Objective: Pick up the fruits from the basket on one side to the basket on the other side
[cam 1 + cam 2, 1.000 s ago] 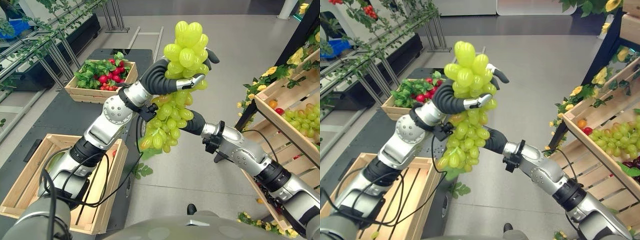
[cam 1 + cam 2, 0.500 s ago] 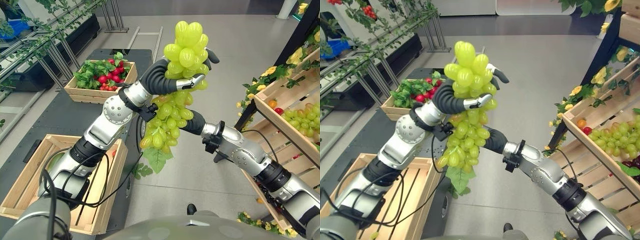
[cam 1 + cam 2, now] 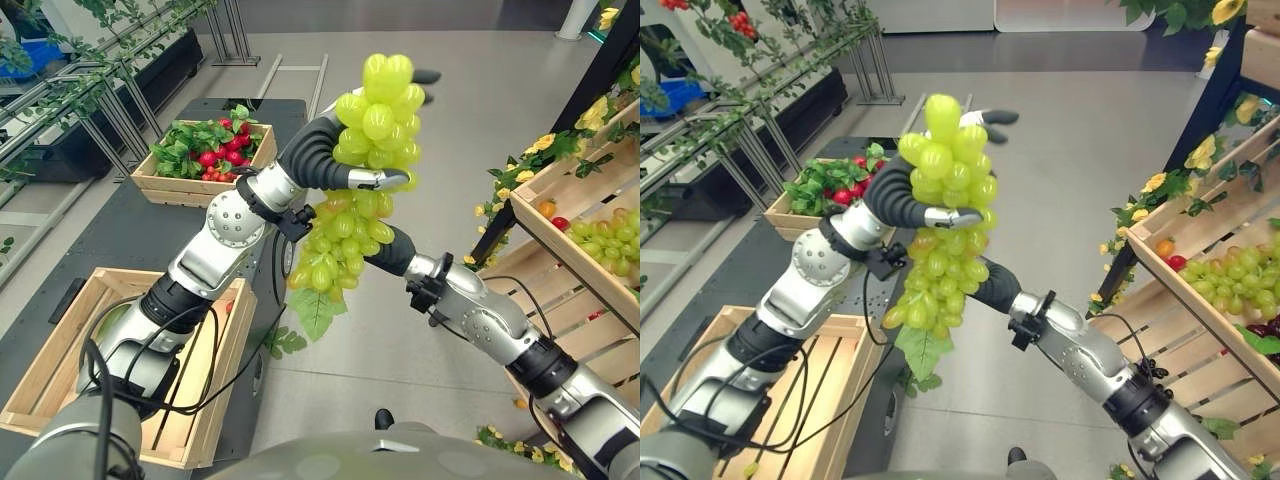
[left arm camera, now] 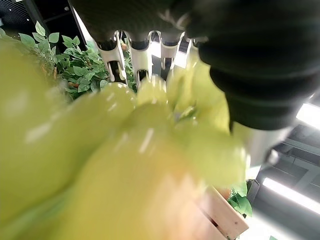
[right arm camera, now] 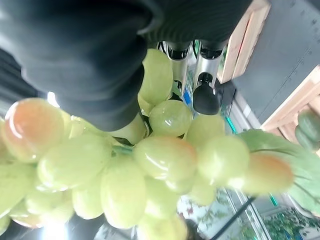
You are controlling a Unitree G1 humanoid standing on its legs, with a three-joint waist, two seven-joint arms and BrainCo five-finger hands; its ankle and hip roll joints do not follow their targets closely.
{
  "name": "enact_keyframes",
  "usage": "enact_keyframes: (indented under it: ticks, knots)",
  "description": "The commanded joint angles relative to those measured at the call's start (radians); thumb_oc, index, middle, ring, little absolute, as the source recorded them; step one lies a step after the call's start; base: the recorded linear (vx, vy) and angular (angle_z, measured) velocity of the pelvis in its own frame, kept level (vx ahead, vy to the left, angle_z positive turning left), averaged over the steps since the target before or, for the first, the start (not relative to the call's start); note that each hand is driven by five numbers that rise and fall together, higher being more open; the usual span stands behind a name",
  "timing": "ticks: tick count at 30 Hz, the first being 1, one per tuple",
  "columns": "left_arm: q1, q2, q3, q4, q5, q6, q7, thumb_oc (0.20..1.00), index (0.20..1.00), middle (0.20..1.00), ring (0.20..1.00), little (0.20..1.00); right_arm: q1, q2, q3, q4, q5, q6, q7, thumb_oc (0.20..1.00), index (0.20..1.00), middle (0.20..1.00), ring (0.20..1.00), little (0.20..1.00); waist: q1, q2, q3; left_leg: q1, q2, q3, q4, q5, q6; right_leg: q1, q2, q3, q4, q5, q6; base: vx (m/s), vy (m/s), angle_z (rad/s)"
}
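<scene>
Green grape bunch (image 3: pixel 358 190) held aloft between crates, left robot hand (image 3: pixel 385 180) opening round its upper cluster, right robot hand (image 5: pixel 200 75) clasping the lower. Risk: opposed pulls tearing the stem, dropping grapes short of the empty wooden crate (image 3: pixel 60 350).

I find no legible text, label, number or sign on the wooden crates (image 3: pixel 60 360), the grapes (image 3: pixel 375 120), the shelf (image 3: pixel 590 270) or the floor.
</scene>
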Motion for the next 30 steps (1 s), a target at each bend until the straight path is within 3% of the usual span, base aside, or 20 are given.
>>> enact_keyframes:
  ticks: [1, 14, 18, 20, 21, 22, 24, 25, 28, 30]
  knots:
    - [-0.050, -0.007, 0.083, 0.093, -0.082, -0.054, 0.043, 1.000, 1.000, 1.000, 1.000, 1.000, -0.016, 0.043, -0.078, -0.029, 0.073, -0.088, 0.005, 0.200, 0.200, 0.200, 0.200, 0.200, -0.018, -0.028, -0.012, -0.035, -0.026, -0.057, 0.031, 0.024, -0.008, 0.030, -0.048, -0.059, 0.054, -0.046, 0.085, -0.04, -0.036, 0.03]
    - [0.122, -0.016, 0.253, 0.098, -0.148, -0.076, 0.074, 1.000, 1.000, 1.000, 1.000, 1.000, 0.047, 0.063, -0.164, -0.029, 0.077, -0.109, 0.008, 0.200, 0.200, 0.200, 0.200, 0.200, -0.032, 0.009, 0.001, -0.068, 0.006, -0.082, 0.109, 0.029, -0.042, 0.041, -0.028, -0.064, 0.061, -0.072, 0.052, -0.01, -0.062, 0.05]
    - [0.252, -0.040, 0.356, 0.090, -0.211, -0.082, 0.062, 1.000, 1.000, 1.000, 1.000, 1.000, 0.077, 0.064, -0.213, -0.028, 0.077, -0.118, 0.003, 0.200, 0.200, 0.200, 0.200, 0.200, -0.031, 0.006, 0.022, -0.096, 0.031, -0.115, 0.221, 0.015, -0.067, 0.069, -0.020, -0.064, 0.052, -0.091, 0.035, 0.02, -0.120, 0.04]
    - [0.360, -0.079, 0.412, 0.090, -0.242, -0.076, 0.053, 1.000, 1.000, 1.000, 1.000, 1.000, 0.105, 0.063, -0.250, -0.038, 0.074, -0.122, 0.006, 0.200, 0.200, 0.200, 0.200, 0.200, -0.018, -0.013, 0.038, -0.144, 0.029, -0.161, 0.341, 0.064, -0.078, 0.091, -0.018, -0.053, 0.045, -0.082, 0.015, -0.01, -0.151, 0.03]
    - [0.362, -0.080, 0.413, 0.089, -0.242, -0.076, 0.053, 1.000, 1.000, 1.000, 1.000, 1.000, 0.106, 0.063, -0.249, -0.039, 0.074, -0.122, 0.006, 0.200, 0.200, 0.200, 0.200, 0.200, -0.020, -0.013, 0.039, -0.146, 0.030, -0.164, 0.346, 0.061, -0.078, 0.093, -0.017, -0.055, 0.044, -0.082, 0.015, -0.04, -0.089, -0.06]
    - [0.426, -0.094, 0.439, 0.080, -0.247, -0.065, 0.043, 1.000, 1.000, 1.000, 1.000, 1.000, 0.116, 0.059, -0.276, -0.047, 0.065, -0.126, 0.012, 0.200, 0.200, 0.200, 0.200, 0.200, -0.007, -0.026, 0.047, -0.174, 0.007, -0.207, 0.402, 0.083, -0.082, 0.099, -0.017, -0.038, 0.038, -0.082, 0.007, 0.00, -0.052, -0.13]
    - [0.484, -0.105, 0.472, 0.067, -0.239, -0.060, 0.042, 1.000, 1.000, 1.000, 1.000, 1.000, 0.113, 0.059, -0.298, -0.054, 0.046, -0.134, 0.007, 0.200, 0.200, 0.200, 0.200, 0.200, 0.010, -0.035, 0.048, -0.208, -0.037, -0.270, 0.406, 0.073, -0.069, 0.095, -0.016, -0.017, 0.036, -0.084, 0.005, 0.00, -0.039, -0.17]
    - [0.485, -0.105, 0.472, 0.066, -0.238, -0.060, 0.042, 1.000, 1.000, 1.000, 1.000, 1.000, 0.114, 0.059, -0.297, -0.055, 0.046, -0.134, 0.006, 0.200, 0.200, 0.200, 0.200, 0.200, 0.010, -0.035, 0.048, -0.208, -0.037, -0.269, 0.408, 0.071, -0.068, 0.095, -0.017, -0.017, 0.036, -0.084, 0.006, 0.02, -0.034, -0.34]
    - [0.582, -0.134, 0.571, 0.030, -0.234, -0.083, 0.064, 1.000, 1.000, 1.000, 1.000, 1.000, 0.094, 0.061, -0.323, -0.063, 0.006, -0.157, 0.001, 0.200, 0.200, 0.200, 0.200, 0.200, 0.054, -0.071, 0.042, -0.235, -0.152, -0.383, 0.346, -0.049, -0.007, 0.078, -0.003, 0.075, 0.035, -0.068, 0.014, 0.08, -0.063, -0.72]
    - [0.591, -0.152, 0.583, 0.026, -0.244, -0.094, 0.072, 1.000, 1.000, 1.000, 1.000, 1.000, 0.091, 0.061, -0.329, -0.065, -0.006, -0.162, -0.003, 0.200, 0.200, 0.200, 0.200, 0.200, 0.062, -0.076, 0.041, -0.232, -0.170, -0.408, 0.329, -0.057, 0.003, 0.075, 0.003, 0.100, 0.035, -0.064, 0.016, 0.05, -0.025, -0.87]
